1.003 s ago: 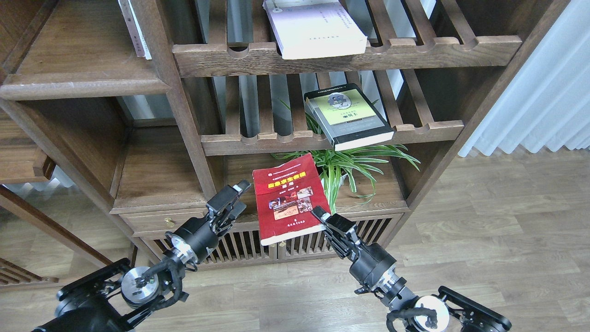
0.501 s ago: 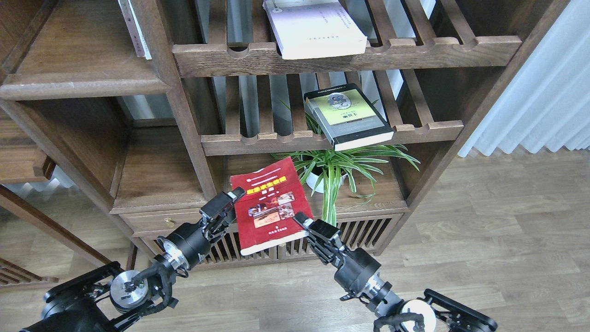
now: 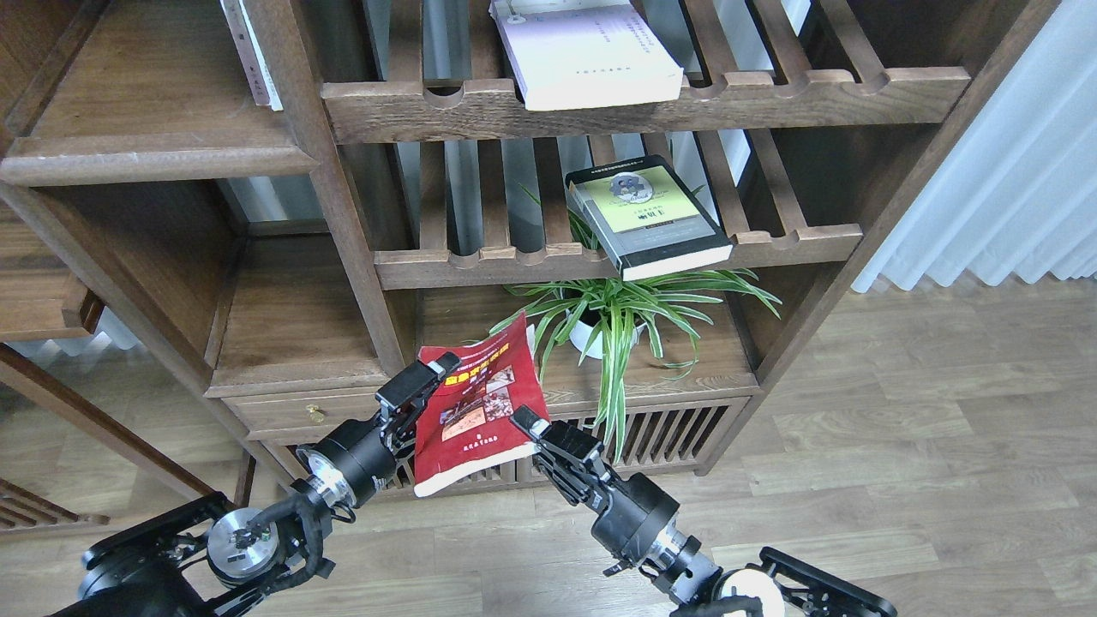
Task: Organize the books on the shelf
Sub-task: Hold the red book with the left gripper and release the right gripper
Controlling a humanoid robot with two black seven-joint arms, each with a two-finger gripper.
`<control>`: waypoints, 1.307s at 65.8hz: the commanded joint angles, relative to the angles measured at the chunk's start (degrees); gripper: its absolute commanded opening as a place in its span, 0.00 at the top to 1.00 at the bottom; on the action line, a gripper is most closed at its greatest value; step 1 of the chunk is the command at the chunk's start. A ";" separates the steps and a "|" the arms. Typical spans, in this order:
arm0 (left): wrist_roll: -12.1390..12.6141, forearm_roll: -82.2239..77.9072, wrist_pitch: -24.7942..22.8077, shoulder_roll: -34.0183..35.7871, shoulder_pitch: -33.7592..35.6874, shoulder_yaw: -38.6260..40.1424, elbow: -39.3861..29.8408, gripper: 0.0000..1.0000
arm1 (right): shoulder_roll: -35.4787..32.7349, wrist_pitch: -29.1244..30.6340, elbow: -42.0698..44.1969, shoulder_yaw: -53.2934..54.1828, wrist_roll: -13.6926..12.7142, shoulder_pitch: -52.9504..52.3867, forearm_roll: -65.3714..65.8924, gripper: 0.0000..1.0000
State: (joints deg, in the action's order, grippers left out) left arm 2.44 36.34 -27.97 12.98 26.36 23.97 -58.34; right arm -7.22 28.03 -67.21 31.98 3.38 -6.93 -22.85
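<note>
Black arms enter from the bottom corners, and both grippers meet on the red book, held in the air in front of the low slatted cabinet doors. Right gripper is pinched on the book's lower right corner, one finger over the cover. Left gripper presses against the book's left edge; whether its fingers actually clasp the book cannot be told from this angle. Book is tilted, cover facing up and to the left, its top end over the bookcase's bottom ledge. Behind it on that ledge stands a spider plant in a white pot. Above the plant, the black book with the yellow-green panel lies flat on a slatted rack, one corner overhanging the front rail. Higher up, the white-lilac book lies flat on the upper slatted rack, also jutting past the rail. Upper left, the flat wooden shelf carries one thin white book leaning against the upright post.
</note>
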 commanded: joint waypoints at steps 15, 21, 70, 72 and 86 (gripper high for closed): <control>1.07 0.93 -0.03 0.30 -0.61 -0.86 0.34 0.87 | 0.27 -0.03 0.50 0.36 -0.04 -0.10 -0.09 0.93; 1.07 0.84 -0.03 0.30 -0.43 -0.86 0.69 0.94 | 0.27 -0.03 0.68 0.45 0.04 -0.10 -0.09 0.92; 1.07 -0.04 -0.03 6.62 0.01 -1.03 -3.62 0.98 | 0.27 -0.03 4.37 1.15 0.66 -0.28 -0.09 0.82; 1.07 -0.04 -0.03 6.80 -0.08 -1.03 -3.62 0.99 | 0.27 -0.03 4.37 1.15 0.66 -0.28 -0.09 0.81; 1.16 -0.30 -0.03 8.47 -0.08 -1.12 -4.67 1.00 | 0.10 -0.03 4.28 1.59 0.83 -0.02 0.00 0.33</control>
State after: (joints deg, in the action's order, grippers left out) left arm 3.47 36.21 -28.03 20.84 26.29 22.99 -62.54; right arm -7.13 27.99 -62.82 33.57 4.26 -6.99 -22.95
